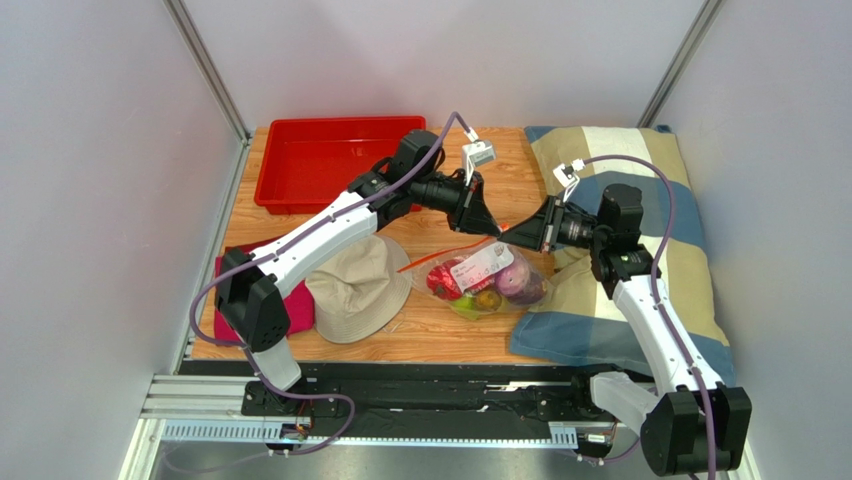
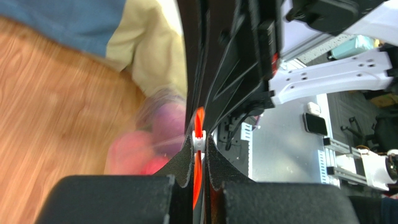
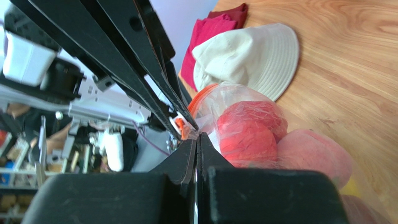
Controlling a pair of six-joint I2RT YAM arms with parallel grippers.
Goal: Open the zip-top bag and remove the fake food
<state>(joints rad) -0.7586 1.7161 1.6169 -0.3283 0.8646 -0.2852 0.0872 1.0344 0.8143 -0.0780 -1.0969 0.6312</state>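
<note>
Both clamped tip-to-tip: left gripper [image 2: 199, 145] on the bag [image 1: 480, 288] zipper [image 2: 199, 119], right gripper [image 3: 197, 140] pinching the bag right beside it, food [image 1: 515, 282] just below, so imo pulling apart prob slips the thin plastic or drags the whole bag.

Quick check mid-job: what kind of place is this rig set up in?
Probably a lab test cell, not a home: plain white panel walls on metal corner posts box in a wooden table, and a black mounting rail runs along its near edge.
</note>
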